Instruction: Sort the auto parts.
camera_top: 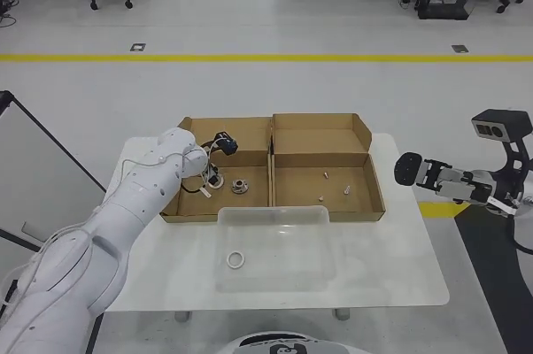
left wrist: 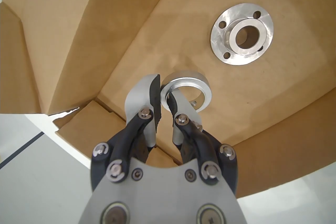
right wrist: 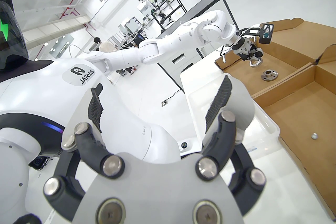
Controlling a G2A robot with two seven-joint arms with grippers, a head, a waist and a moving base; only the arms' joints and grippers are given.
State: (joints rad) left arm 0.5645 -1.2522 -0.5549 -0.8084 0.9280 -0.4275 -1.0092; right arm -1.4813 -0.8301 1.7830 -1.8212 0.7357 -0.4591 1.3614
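My left gripper (left wrist: pixel 164 86) is shut on the rim of a metal collar ring (left wrist: pixel 185 89), one finger inside it and one outside, over the floor of the left cardboard box (camera_top: pixel 196 199). A round metal flange (left wrist: pixel 241 33) with bolt holes lies on the box floor just beyond the ring. In the right wrist view the ring (right wrist: pixel 255 62) hangs tilted from the left gripper (right wrist: pixel 250 53), near the flange (right wrist: pixel 269 75). My right gripper (camera_top: pixel 408 169) stands open past the table's right edge, with nothing between its fingers (right wrist: pixel 220 93).
The right cardboard box (camera_top: pixel 373 199) holds three small bolts (camera_top: pixel 346 188). A clear plastic tray (camera_top: pixel 311 217) in front of the boxes holds a white ring (camera_top: pixel 235 260). Both box lids stand open at the back. A black-framed rack (camera_top: pixel 1 115) stands left of the table.
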